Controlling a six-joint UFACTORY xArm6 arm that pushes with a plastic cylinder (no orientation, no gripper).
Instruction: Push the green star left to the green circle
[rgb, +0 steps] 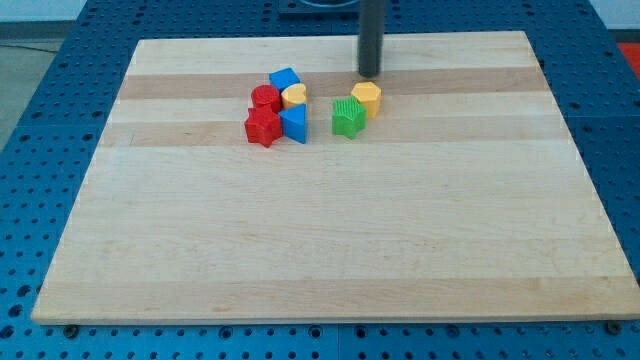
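No text, label, brand, number or sign can be read anywhere in the camera view.

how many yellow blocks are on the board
2. A yellow hexagonal block sits just below my tip, touching the green star block. A yellow rounded block sits inside the red-and-blue cluster to the view's left. None looks hidden.
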